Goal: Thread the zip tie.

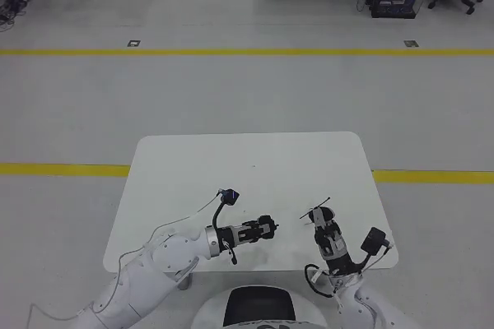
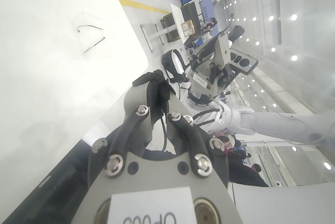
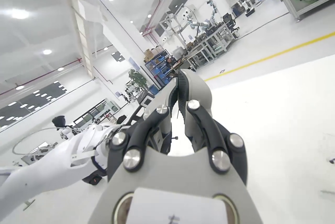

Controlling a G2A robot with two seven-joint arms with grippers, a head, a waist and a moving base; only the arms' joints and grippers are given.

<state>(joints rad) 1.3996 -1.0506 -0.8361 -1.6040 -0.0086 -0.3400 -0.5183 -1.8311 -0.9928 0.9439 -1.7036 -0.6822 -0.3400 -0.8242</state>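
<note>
Mostly the zip tie (image 1: 315,207) is hidden: a thin black strip pokes out on either side of the right gripper (image 1: 319,217), above the near right part of the surface (image 1: 247,160), and neither its head nor its tail can be told apart. From the right wrist, that gripper's fingers (image 3: 199,90) are pressed together on the tie, which runs as a dark sliver down the seam between their pads. The left gripper (image 2: 154,83) hangs over the near middle of the surface, well inside its near edge. Ragged black material wraps the tips of its fingers (image 2: 136,100) and blurs their outline; the tips seem to meet. A thin dark line curves through the gap behind them, and whether it is a cable or something pinched there cannot be made out. Farther in on the surface lies a hazy clear shape (image 2: 90,34) with a few thin dark strips, too faint to identify.
</note>
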